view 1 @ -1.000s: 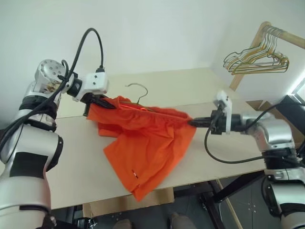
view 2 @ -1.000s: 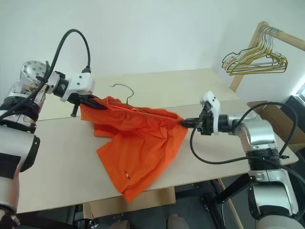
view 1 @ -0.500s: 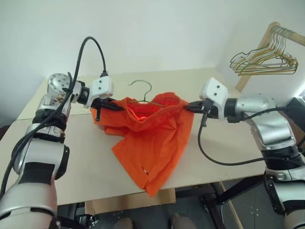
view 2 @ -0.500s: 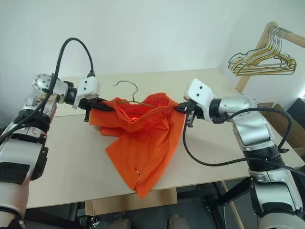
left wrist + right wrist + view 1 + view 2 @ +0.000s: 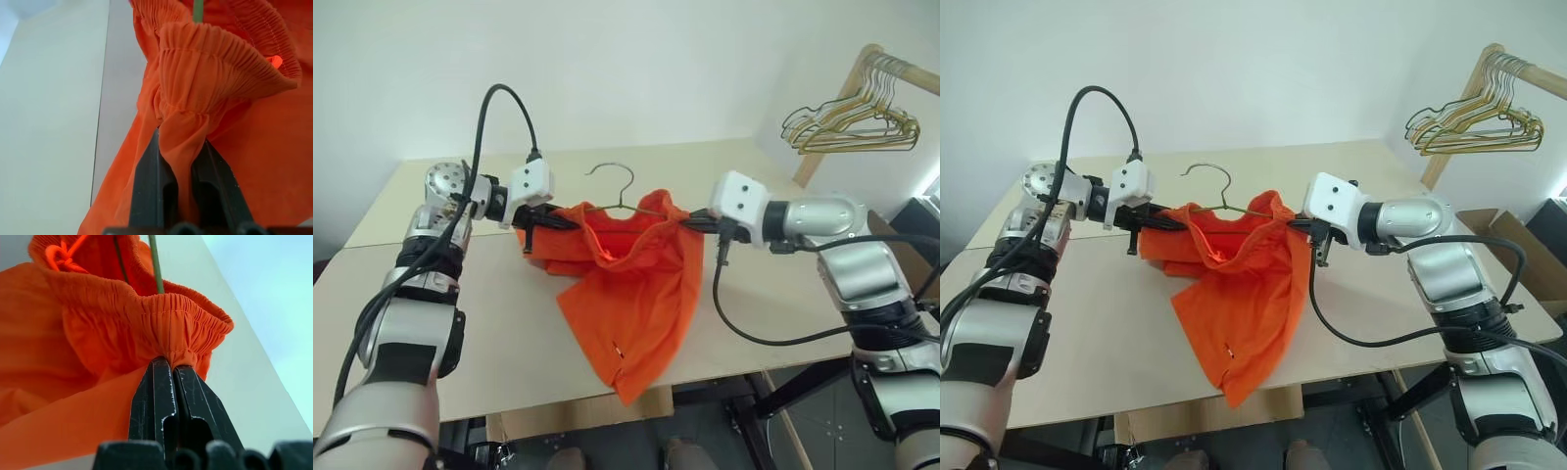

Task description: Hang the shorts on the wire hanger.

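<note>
Shorts [image 5: 631,264] are held up by the waistband, pinched in both the left gripper [image 5: 570,223] and right gripper [image 5: 689,221], around the hanger [image 5: 625,196]; judged mid-hanging, with the band next to be settled on the wire.

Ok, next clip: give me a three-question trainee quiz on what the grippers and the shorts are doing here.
1. True or false: the left gripper is shut on the waistband of the shorts.
2. What is the right gripper shut on? A) the wire hanger B) the shorts' waistband C) nothing
3. Where does the bunch of gold wire hangers hang?

Key
1. True.
2. B.
3. On the wooden rail at the robot's far right, off the table.
</note>
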### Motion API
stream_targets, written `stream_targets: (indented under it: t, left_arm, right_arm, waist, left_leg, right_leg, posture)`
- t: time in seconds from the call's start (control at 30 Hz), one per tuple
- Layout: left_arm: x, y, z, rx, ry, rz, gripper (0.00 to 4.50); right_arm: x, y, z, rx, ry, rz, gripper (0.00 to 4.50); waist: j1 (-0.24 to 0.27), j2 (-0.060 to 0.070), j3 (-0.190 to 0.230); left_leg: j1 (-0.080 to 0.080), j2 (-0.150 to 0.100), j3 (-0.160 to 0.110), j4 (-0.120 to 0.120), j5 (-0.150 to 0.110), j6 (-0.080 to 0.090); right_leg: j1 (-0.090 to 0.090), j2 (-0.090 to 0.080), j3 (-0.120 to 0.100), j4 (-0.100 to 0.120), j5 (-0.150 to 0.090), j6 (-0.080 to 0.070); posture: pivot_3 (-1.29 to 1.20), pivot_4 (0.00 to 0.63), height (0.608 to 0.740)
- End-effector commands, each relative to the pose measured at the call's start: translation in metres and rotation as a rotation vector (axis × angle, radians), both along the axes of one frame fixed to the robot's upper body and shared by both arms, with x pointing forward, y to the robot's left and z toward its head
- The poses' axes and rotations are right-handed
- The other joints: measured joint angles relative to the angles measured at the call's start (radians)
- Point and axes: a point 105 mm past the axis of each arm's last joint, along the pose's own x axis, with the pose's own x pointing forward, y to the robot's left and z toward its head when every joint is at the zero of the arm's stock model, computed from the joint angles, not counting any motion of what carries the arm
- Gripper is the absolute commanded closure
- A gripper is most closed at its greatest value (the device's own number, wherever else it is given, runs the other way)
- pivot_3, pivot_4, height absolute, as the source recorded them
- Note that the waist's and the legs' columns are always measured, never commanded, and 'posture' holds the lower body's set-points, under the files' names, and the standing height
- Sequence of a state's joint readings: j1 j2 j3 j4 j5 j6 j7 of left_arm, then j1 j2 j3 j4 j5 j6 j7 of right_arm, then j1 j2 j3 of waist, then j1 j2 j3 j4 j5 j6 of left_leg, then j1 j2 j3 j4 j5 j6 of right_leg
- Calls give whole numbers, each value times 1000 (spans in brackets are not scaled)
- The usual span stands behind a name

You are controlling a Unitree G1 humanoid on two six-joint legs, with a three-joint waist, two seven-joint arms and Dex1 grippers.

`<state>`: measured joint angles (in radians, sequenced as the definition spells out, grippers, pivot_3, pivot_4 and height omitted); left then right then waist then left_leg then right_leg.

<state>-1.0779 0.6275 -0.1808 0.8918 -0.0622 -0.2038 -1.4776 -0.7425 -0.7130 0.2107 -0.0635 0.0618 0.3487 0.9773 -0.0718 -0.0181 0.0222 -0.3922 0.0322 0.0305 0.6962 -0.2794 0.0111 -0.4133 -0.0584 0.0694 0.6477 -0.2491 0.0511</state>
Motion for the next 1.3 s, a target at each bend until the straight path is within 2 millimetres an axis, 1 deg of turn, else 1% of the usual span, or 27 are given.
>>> stream_targets:
  t: [0.03, 0.07, 0.23, 0.33, 0.43, 0.53, 0.77, 0.87, 1.0, 1.1, 1.23, 1.27, 1.3]
  left_arm:
    - [-2, 2, 11, -22, -39, -7, 4500]
    - [-2, 2, 12, -26, -38, -6, 4500]
    - [-1, -1, 11, -40, -43, -4, 4500]
    - [-1, -5, 14, -68, -65, -24, 4500]
    - [-5, -11, 21, -115, -75, -68, 4500]
    - [-10, -13, 23, -130, -65, -105, 4500]
    - [-12, -11, 14, -86, -62, -113, 4500]
    - [-11, -13, 12, -86, -66, -115, 4500]
    - [-10, -16, 10, -82, -84, -122, 4500]
    - [-10, -19, 9, -99, -83, -127, 4500]
    - [-11, -23, 8, -97, -91, -144, 4500]
    - [-11, -23, 9, -102, -90, -140, 4500]
    - [-10, -23, 9, -102, -94, -138, 4500]
  right_arm:
    - [-6, 3, 21, -20, -87, 52, 4001]
    - [-9, 4, 20, -32, -86, 68, 3762]
    - [-6, 1, 15, -66, -131, 66, 2089]
    - [-5, -1, 11, -66, -98, 68, 2089]
    - [-5, -4, 3, -48, -25, 75, 2089]
    - [-3, -8, -2, -29, 17, 68, 2089]
    - [-3, -6, 0, 12, 60, 78, 2089]
    - [-4, -7, -1, 2, 96, 77, 2089]
    - [-5, -6, 1, 32, 169, 63, 2089]
    - [-7, -4, 2, 36, 184, 64, 2638]
    - [-11, -2, 2, 31, 186, 74, 4048]
    - [-12, -2, 2, 27, 187, 76, 4328]
    - [-12, -2, 2, 27, 187, 74, 4472]
  waist:
    - [2, 0, 0]
    - [2, 0, 0]
    - [2, 0, 0]
    - [2, 0, 0]
    - [2, 0, 0]
    - [2, 0, 0]
    - [1, 0, 0]
    - [2, 0, 0]
    - [2, 0, 0]
    - [2, 0, 0]
    - [2, 0, 0]
    - [2, 0, 0]
    - [2, 0, 0]
  left_leg:
    - [0, 0, 0, 0, 0, 0]
    - [0, 0, 0, 0, 0, 0]
    - [0, 0, 0, 0, 0, 0]
    - [0, 0, 0, 0, 0, 0]
    - [0, 0, 0, 0, 0, 0]
    - [0, 0, 0, 0, 0, 0]
    - [2, 0, 0, 0, 0, 0]
    - [2, 0, 0, 0, 0, 0]
    - [2, 0, 0, 0, 0, 0]
    - [2, 0, 0, 0, 0, 0]
    - [2, 0, 0, 0, 0, 0]
    - [2, 0, 0, 0, 0, 0]
    - [2, 0, 0, 0, 0, 0]
  right_leg:
    - [0, 0, 0, 0, 0, 0]
    - [0, 0, 0, 0, 0, 0]
    - [0, 0, 0, 0, 0, 0]
    - [0, 0, 0, 0, 0, 0]
    - [1, 0, 0, 0, 0, 0]
    - [1, 0, 0, 0, 0, 0]
    - [2, 0, 0, 0, 0, 0]
    - [2, 0, 0, 0, 0, 0]
    - [2, 0, 0, 0, 0, 0]
    - [2, 0, 0, 0, 0, 0]
    - [2, 0, 0, 0, 0, 0]
    - [2, 0, 0, 0, 0, 0]
    - [2, 0, 0, 0, 0, 0]
  posture:
    - [-32, 0, 740]
    - [-32, 0, 740]
    - [-36, 0, 740]
    - [-39, 0, 740]
    - [-38, 0, 740]
    - [-35, 0, 740]
    - [-35, 0, 740]
    - [-38, 0, 740]
    - [-44, 0, 740]
    - [-49, 0, 740]
    - [-53, 0, 740]
    - [-53, 0, 740]
    - [-53, 0, 740]
